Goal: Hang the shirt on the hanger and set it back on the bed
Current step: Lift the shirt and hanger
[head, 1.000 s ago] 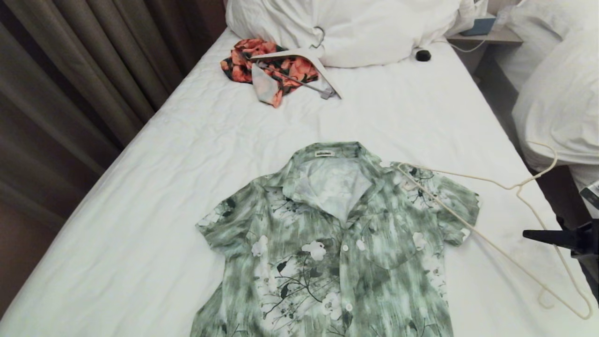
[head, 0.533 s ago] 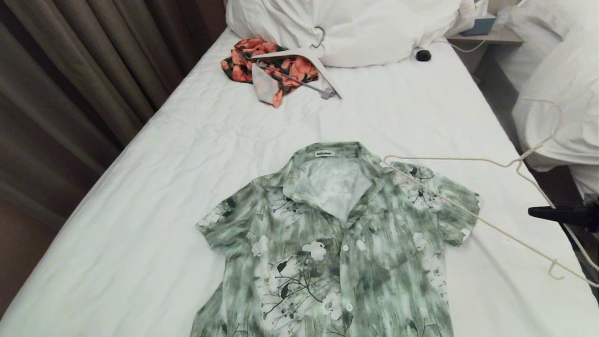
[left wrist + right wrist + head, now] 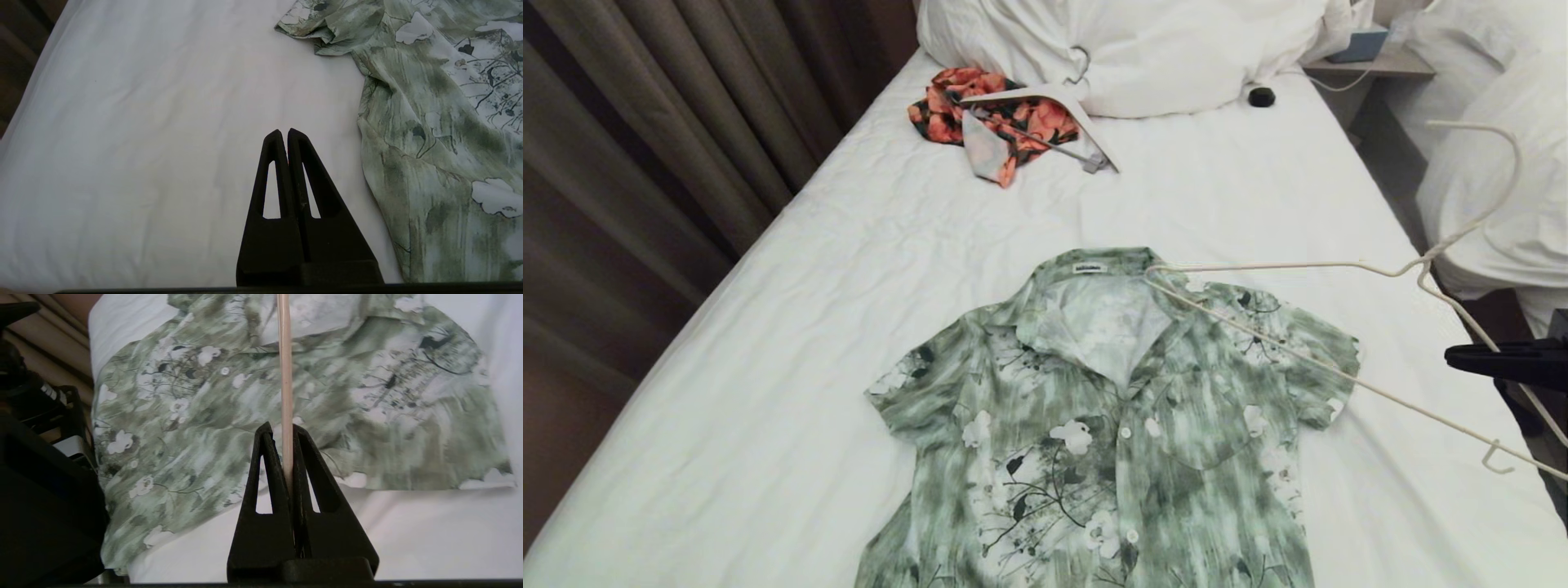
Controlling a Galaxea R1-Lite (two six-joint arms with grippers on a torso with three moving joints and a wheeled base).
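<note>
The shirt point(image 3: 1111, 416) lies flat and face up on the near half of the bed point(image 3: 768, 392), collar toward the far end. At the bed's right edge the right gripper point(image 3: 1454, 356) is clenched on a slanted wire of the hanger point(image 3: 1298, 265), held tilted with its far-left corner at the collar's right side and its hook raised to the far right. The left gripper point(image 3: 284, 132) is clenched on nothing, over bare sheet just left of the shirt.
</note>
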